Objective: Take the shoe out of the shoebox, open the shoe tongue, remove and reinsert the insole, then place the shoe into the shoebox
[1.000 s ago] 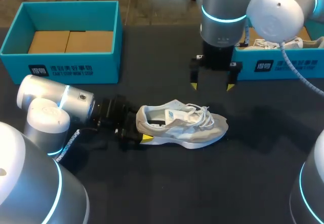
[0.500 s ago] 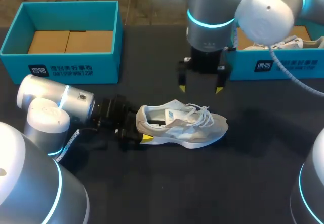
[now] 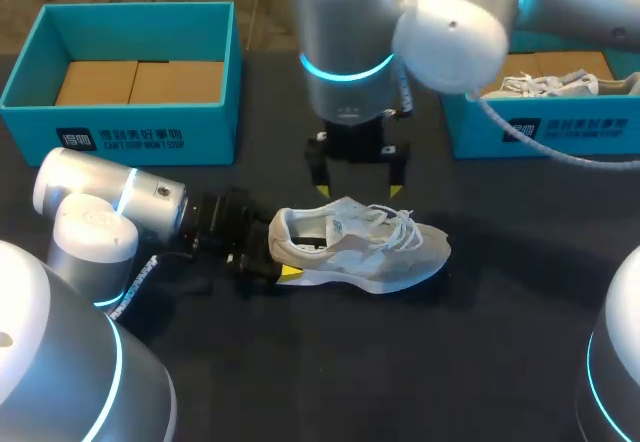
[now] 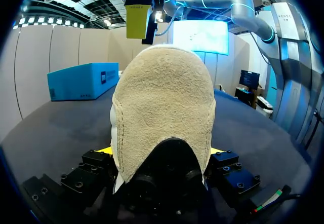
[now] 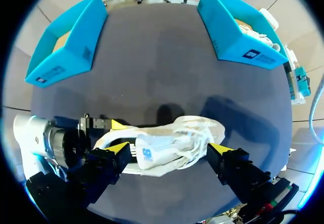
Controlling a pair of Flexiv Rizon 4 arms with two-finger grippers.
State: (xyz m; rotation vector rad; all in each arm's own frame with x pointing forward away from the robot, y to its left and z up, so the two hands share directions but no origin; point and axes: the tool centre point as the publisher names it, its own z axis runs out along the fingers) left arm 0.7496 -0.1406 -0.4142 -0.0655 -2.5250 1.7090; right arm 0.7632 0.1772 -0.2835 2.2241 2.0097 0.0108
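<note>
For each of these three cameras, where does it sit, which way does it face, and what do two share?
Head view: above and behind, facing down on the table; left gripper on the shoe, right gripper open above it.
Left wrist view: low, facing along the shoe from its heel; left gripper shut on it.
Right wrist view: overhead, facing straight down; open right gripper frames the shoe.
Shared: head and right wrist views show the shoe and the empty shoebox.

Dark table (image 3: 500, 362), brown cardboard sheets (image 3: 140, 82) far left, spare white shoe (image 3: 545, 84) far right.
</note>
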